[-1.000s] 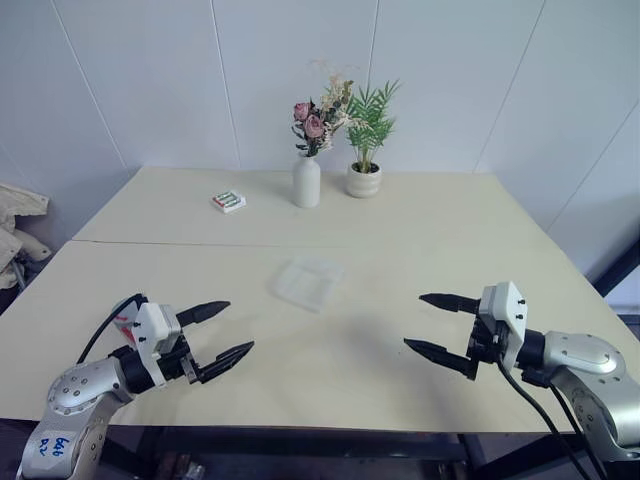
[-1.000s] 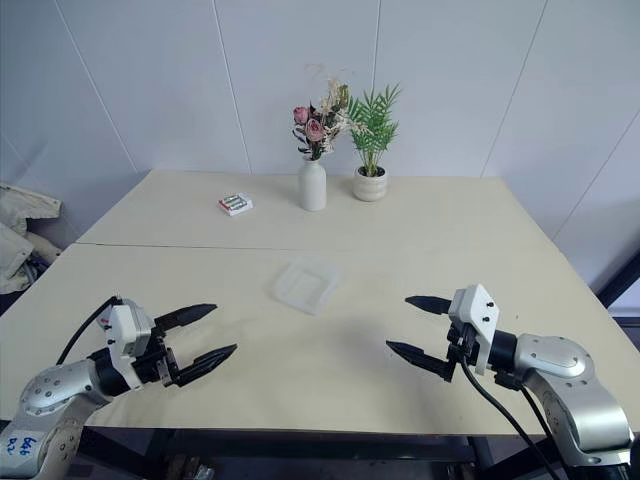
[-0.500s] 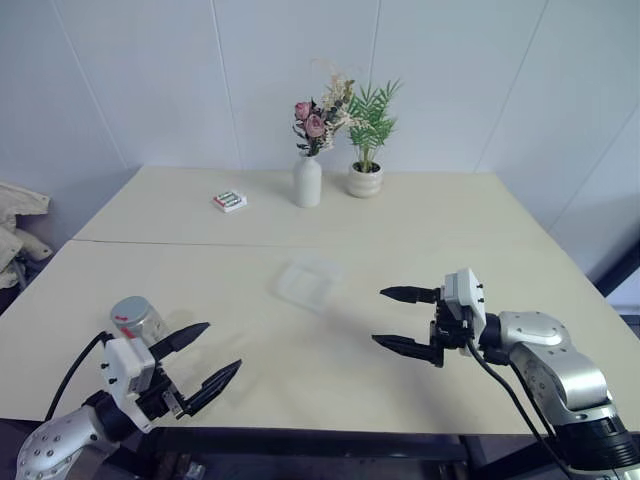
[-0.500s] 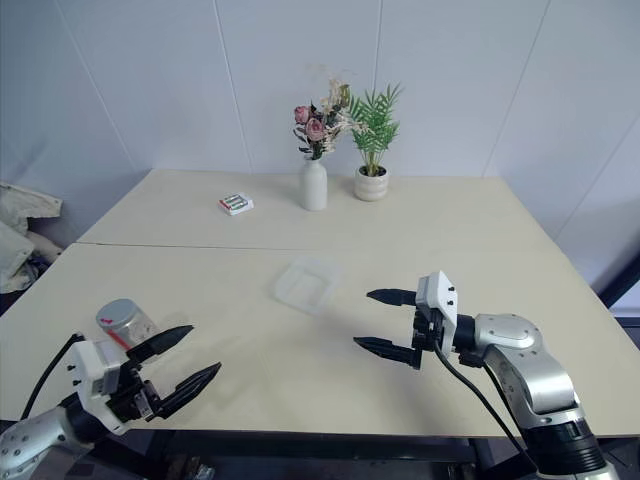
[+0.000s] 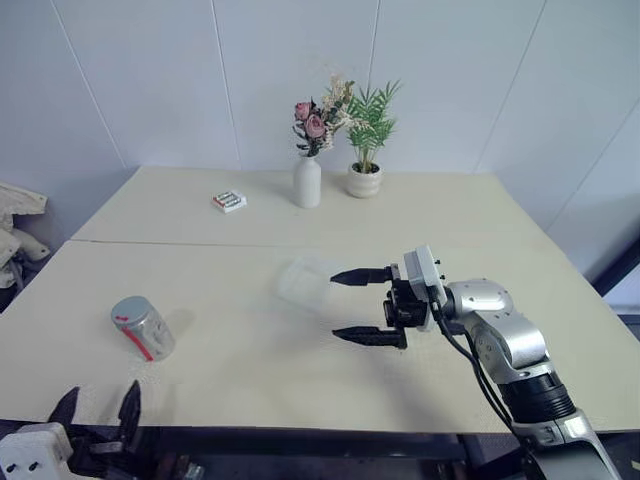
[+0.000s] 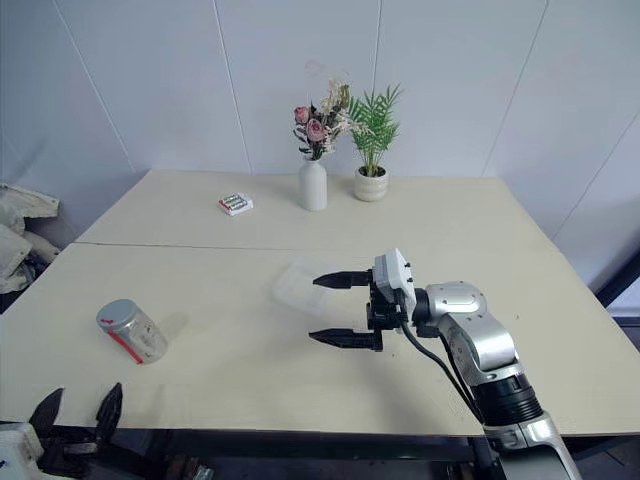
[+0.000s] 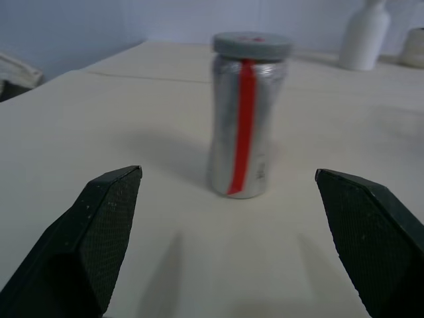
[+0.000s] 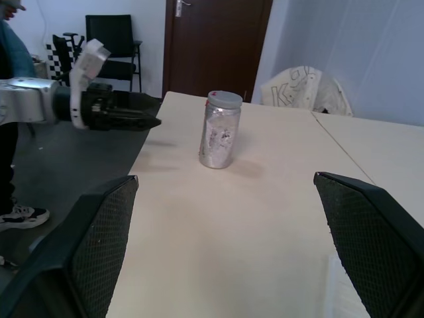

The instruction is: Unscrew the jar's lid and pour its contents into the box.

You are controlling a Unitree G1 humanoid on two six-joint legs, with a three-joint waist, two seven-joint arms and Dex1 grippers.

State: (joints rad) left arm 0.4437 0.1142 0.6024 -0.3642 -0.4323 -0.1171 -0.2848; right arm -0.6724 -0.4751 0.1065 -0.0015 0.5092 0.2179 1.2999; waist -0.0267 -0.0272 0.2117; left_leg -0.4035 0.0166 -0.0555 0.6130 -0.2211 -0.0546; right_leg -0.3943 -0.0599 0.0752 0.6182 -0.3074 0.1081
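The jar (image 5: 142, 328), silvery with a red stripe, stands upright on the table's near left. Its grey lid (image 7: 252, 45) is on top, and I cannot make out its contents. My left gripper (image 5: 100, 400) is open at the near table edge, pointing at the jar (image 7: 244, 126) from a short way off without touching it. My right gripper (image 5: 336, 305) hangs open over the middle of the table, its fingers pointing left towards the jar (image 8: 219, 129). The translucent box (image 5: 305, 281) lies just beyond and left of its upper fingertip.
At the back of the table stand a white vase of flowers (image 5: 306, 182) and a white plant pot (image 5: 363, 180), with a green-and-white packet (image 5: 229, 201) to their left. Past the table's left end are a black chair (image 8: 112, 46) and part of a person (image 8: 10, 40).
My left arm has pulled back and down to the near edge, uncovering the jar. My right gripper has swung left towards the table's middle, near the box. Both stayed open.
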